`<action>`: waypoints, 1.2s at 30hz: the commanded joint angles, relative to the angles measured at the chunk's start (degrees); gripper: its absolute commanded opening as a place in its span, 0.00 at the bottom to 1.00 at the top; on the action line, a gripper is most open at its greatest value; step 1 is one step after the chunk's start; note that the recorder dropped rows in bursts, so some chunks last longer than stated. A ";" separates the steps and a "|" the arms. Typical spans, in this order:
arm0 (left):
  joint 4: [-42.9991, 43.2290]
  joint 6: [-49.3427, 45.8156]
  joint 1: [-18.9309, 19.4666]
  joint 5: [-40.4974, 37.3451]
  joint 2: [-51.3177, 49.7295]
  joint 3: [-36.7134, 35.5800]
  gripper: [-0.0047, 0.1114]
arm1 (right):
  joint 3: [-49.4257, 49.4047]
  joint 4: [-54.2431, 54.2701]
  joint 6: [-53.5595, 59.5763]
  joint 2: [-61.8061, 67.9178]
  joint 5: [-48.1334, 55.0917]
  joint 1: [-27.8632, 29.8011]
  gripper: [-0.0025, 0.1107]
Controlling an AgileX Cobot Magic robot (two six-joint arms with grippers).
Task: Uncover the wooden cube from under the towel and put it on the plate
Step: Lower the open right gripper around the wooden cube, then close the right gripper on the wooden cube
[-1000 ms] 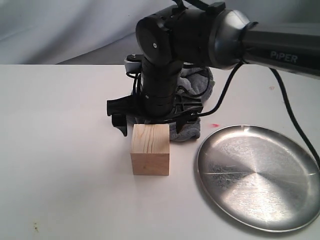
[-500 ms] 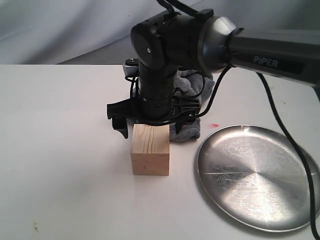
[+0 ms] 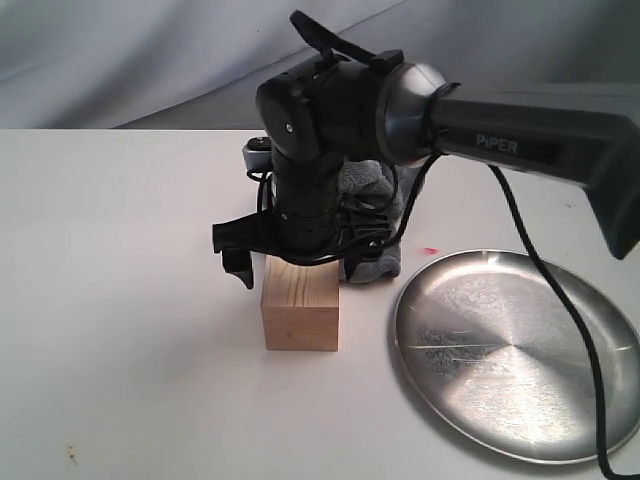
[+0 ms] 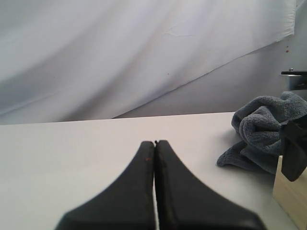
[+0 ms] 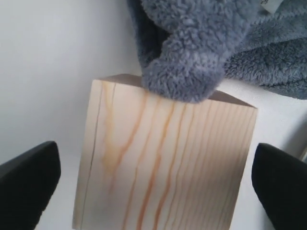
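Observation:
The wooden cube (image 3: 300,312) stands uncovered on the white table, left of the plate (image 3: 520,350). My right gripper (image 3: 298,264) is open and hangs just over the cube's top, one finger (image 3: 239,268) past its left side. In the right wrist view the cube (image 5: 163,167) lies between the two wide-apart fingertips (image 5: 29,184), and a corner of the grey towel (image 5: 192,62) rests on its far edge. The towel (image 3: 372,262) is bunched up behind the cube. My left gripper (image 4: 154,143) is shut on nothing, well above the table, off to the side of the towel (image 4: 261,134) and cube (image 4: 290,196).
The right arm's black wrist and cables (image 3: 330,130) hide most of the towel in the exterior view. A small pink mark (image 3: 430,249) is on the table near the plate. A grey cloth backdrop (image 3: 150,50) stands behind the table.
The right gripper has come down from just above and behind the cube until its open fingers reach the cube's top. Cube, towel and plate have not moved.

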State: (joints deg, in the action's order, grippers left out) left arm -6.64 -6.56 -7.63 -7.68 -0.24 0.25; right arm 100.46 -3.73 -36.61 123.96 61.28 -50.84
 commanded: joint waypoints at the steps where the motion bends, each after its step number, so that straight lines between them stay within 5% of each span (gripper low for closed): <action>1: -0.10 0.14 -0.28 0.18 0.24 -0.25 0.04 | 0.29 1.16 -0.20 1.51 -0.64 0.11 0.92; 36: -0.10 0.14 -0.28 0.18 0.24 -0.25 0.04 | 0.29 -1.33 -2.17 4.46 -3.04 0.11 0.88</action>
State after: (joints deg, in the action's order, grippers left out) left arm -6.64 -6.56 -7.63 -7.68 -0.24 0.25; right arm 100.46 -4.98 -38.67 128.09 58.59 -50.84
